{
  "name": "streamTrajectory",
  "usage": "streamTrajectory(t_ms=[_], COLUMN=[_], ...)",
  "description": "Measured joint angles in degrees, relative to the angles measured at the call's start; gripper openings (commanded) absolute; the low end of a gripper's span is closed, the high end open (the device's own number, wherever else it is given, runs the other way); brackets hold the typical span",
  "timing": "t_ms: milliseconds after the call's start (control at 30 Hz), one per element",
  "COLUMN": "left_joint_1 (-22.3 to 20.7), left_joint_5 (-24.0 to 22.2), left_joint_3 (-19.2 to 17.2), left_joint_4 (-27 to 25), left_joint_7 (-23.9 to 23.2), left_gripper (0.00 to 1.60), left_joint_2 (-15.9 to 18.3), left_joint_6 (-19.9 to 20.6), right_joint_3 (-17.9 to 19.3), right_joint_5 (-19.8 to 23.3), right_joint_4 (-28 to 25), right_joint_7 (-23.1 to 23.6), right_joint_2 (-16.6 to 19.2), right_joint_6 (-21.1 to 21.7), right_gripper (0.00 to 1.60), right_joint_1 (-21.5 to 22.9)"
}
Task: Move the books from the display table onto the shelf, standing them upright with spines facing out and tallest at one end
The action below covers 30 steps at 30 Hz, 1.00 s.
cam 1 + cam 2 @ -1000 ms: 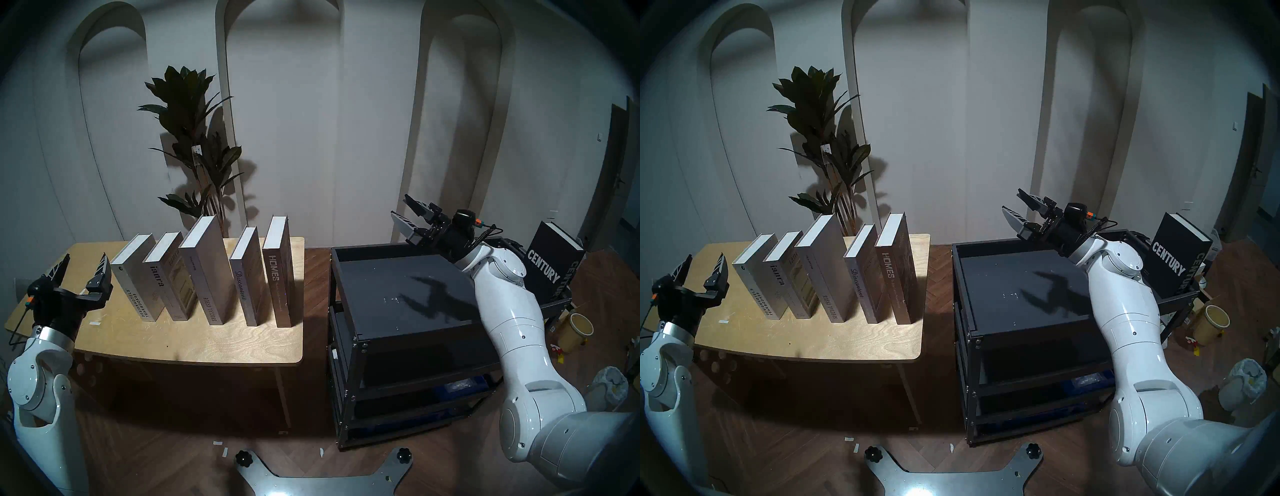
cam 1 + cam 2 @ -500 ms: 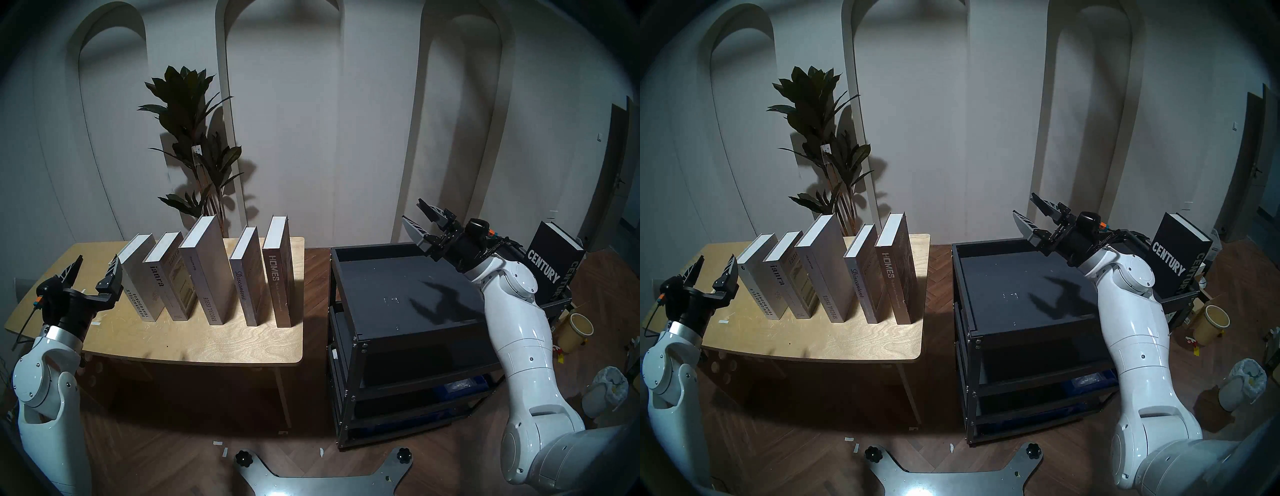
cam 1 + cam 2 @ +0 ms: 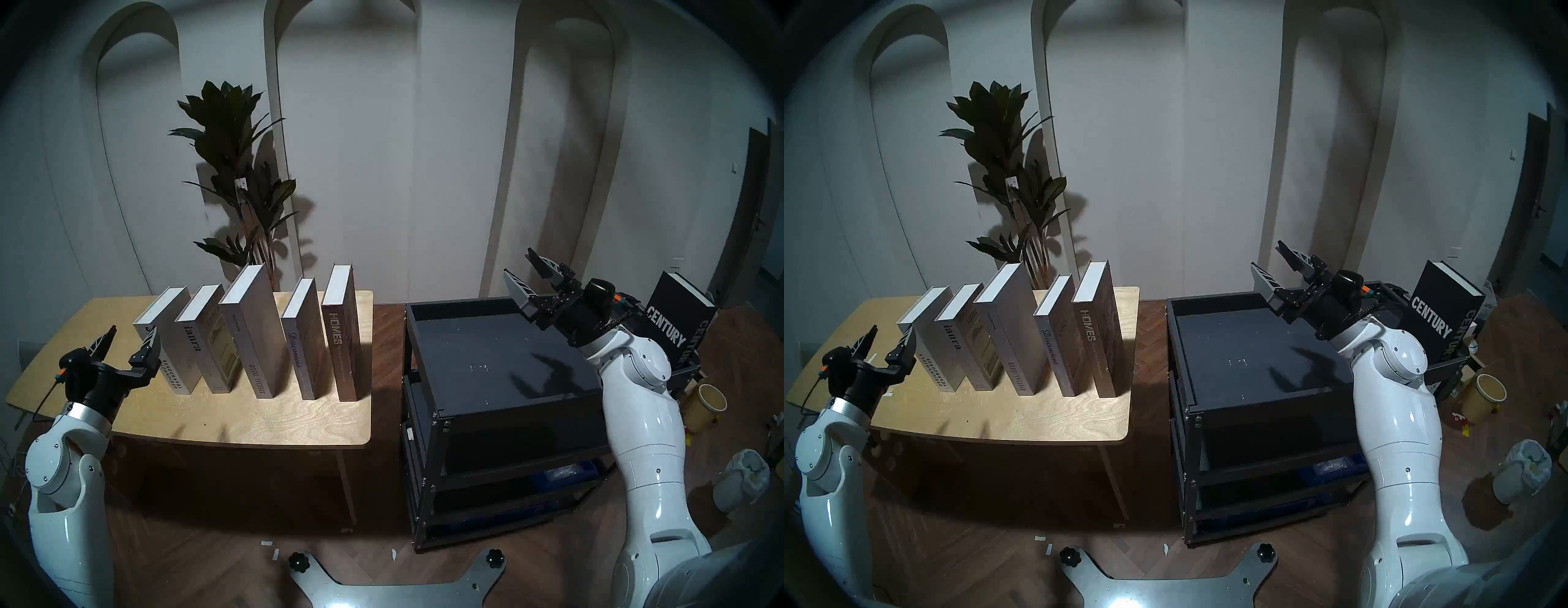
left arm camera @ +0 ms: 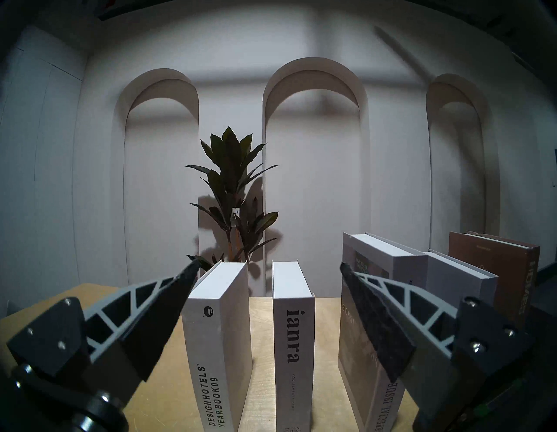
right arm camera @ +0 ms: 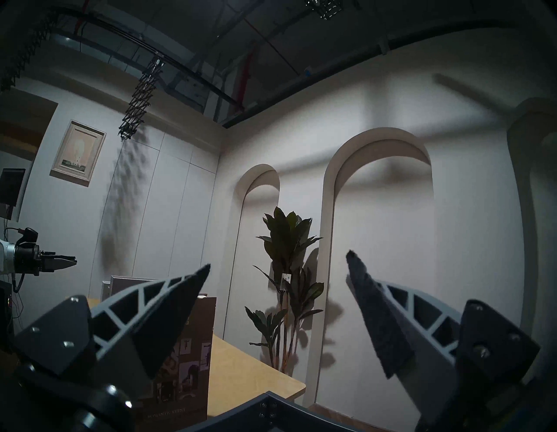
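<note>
Five books point(image 3: 250, 335) stand upright in a row on the tabletop point(image 3: 263, 420), spines toward the robot, long axes vertical. Shelf point(image 3: 488, 352) top tray bare except for black CENTURY point(image 3: 674, 322), which stands at its right end behind the right arm.

Left gripper point(image 3: 127, 339): jaws wide apart, holding nothing, level, at the row's left end. In the left wrist view the YEARBOOK point(image 4: 218, 341) and ianra point(image 4: 294, 338) spines both sit between its fingers, ahead of them. Left arm is nearer.

Right gripper point(image 3: 524, 276): jaws wide, empty, raised over the shelf's top tray.

Contact between left finger and YEARBOOK cannot be judged. Lower shelf tiers dark.
</note>
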Motion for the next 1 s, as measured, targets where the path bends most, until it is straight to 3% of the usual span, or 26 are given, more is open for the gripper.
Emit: streamTrajectory(t_ms=[367, 1000], left_joint_1=[-2.14, -7.84], left_joint_5=[-1.06, -2.71], left_joint_3=[-0.44, 1.92], left_joint_4=[4.69, 14.39], left_joint_7=[-1.66, -5.37], left_gripper=[1.60, 1.60], left_joint_2=[2.40, 8.03], left_joint_6=[0.23, 1.18], right_joint_3=[1.40, 1.89], right_joint_5=[-0.65, -7.34], right_joint_4=[-8.17, -22.75], right_joint_7=[-4.90, -18.07], right_joint_2=[-2.49, -8.49], right_joint_6=[0.07, 3.21], right_gripper=[1.60, 1.60], right_joint_1=[-6.41, -17.57])
